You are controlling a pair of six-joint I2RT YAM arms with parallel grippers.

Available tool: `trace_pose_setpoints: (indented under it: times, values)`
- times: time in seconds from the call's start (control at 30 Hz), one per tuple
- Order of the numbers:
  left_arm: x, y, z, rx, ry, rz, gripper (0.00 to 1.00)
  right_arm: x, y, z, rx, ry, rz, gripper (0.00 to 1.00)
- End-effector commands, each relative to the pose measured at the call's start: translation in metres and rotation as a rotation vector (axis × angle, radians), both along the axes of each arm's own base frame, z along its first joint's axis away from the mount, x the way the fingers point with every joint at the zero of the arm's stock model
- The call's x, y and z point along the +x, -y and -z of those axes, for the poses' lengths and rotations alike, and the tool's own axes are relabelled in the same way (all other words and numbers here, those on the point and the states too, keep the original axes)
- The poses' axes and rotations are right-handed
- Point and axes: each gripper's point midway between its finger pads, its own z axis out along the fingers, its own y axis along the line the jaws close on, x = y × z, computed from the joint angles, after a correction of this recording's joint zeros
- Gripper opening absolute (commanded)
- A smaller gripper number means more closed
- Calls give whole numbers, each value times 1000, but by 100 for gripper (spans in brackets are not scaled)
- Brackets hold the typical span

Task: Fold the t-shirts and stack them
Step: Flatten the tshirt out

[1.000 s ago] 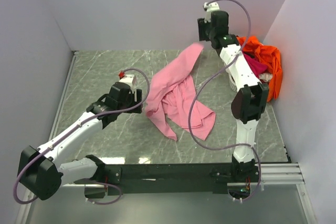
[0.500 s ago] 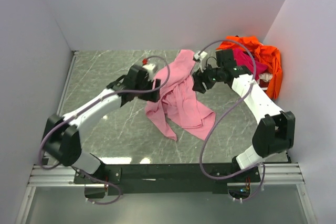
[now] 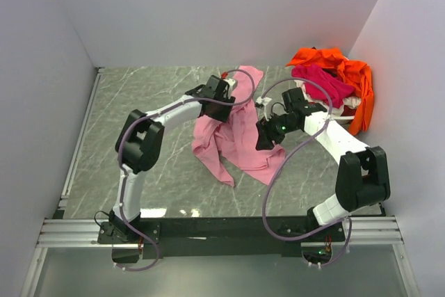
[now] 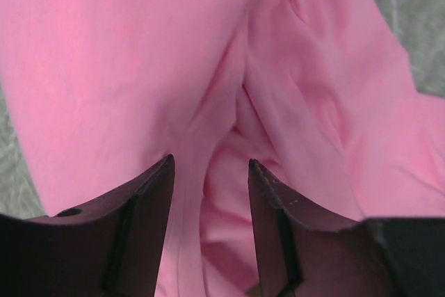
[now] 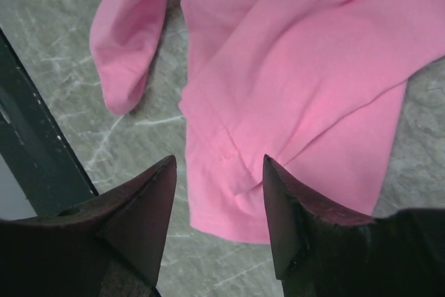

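Observation:
A light pink t-shirt (image 3: 240,137) lies crumpled in the middle of the table. My left gripper (image 3: 222,95) is down on its upper part. In the left wrist view the left gripper (image 4: 208,161) stands open, its fingers astride a raised fold of pink cloth (image 4: 229,123). My right gripper (image 3: 265,137) hovers at the shirt's right edge. The right wrist view shows the right gripper (image 5: 219,161) open just above the pink hem (image 5: 229,199). A magenta t-shirt (image 3: 320,81) and an orange t-shirt (image 3: 356,78) are heaped at the back right.
A white basket (image 3: 348,104) peeks out under the magenta and orange heap by the right wall. Grey marble tabletop (image 3: 139,102) spreads to the left of the pink shirt. The black front rail (image 5: 28,144) shows in the right wrist view.
The left arm has reached far forward and right onto the pink shirt's upper part, its jaws narrowing. The right arm has swung down from the back corner to the shirt's right edge.

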Motion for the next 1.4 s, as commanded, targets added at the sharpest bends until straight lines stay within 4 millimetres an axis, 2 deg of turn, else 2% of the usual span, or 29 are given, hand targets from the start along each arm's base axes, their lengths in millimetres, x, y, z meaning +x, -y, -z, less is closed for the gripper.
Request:
trace_pose_setpoints:
  times: [0.0,0.07,0.1,0.2,0.37,0.43,0.6,0.63,0.8,0.87,0.9,0.93,1.0,1.1,1.13,1.2,1.23,1.27,1.33,1.37]
  values:
    - [28,15,-26,5,110,-9,52,5,-6,-4,37,-12,4,59]
    - [35,12,-12,44,109,-33,50,4,-7,0,42,-26,7,59]
    - [39,13,-13,50,121,-39,50,5,-8,3,42,-38,9,59]
    - [47,5,0,109,132,-72,49,5,-11,11,47,-80,9,59]
    - [53,-6,17,175,142,-97,46,5,-16,23,34,-129,11,59]
    - [53,-11,23,190,138,-107,45,1,-23,30,15,-147,5,59]
    - [56,-22,34,181,112,-127,43,5,-37,45,-72,-127,38,59]
    - [56,-23,34,172,107,-127,40,5,-46,46,-80,-113,26,59]
    - [58,-35,38,125,75,-153,31,11,-61,60,-169,-78,78,59]
    - [59,-36,31,84,68,-161,20,12,-66,64,-190,-69,81,57]
    - [59,-43,33,75,57,-171,17,12,-66,70,-208,-75,94,55]
    - [59,-44,26,53,62,-172,12,15,-65,73,-224,-65,103,52]
    - [59,-48,23,11,51,-176,8,15,-65,78,-241,-70,110,47]
    - [59,-56,11,-52,47,-191,2,17,-64,79,-252,-68,116,34]
    - [59,-56,3,-86,47,-196,1,17,-64,78,-251,-65,118,27]
    - [58,-63,-1,-141,29,-201,0,18,-65,72,-241,-52,117,18]
    - [59,-64,-12,-173,37,-200,0,19,-65,69,-238,-45,120,8]
    - [55,-67,-11,-197,18,-209,0,21,-64,63,-228,-30,126,0]
    - [55,-69,-30,-278,23,-206,0,23,-63,57,-219,-10,133,0]
    - [51,-69,-32,-304,10,-199,0,25,-63,50,-207,5,137,0]
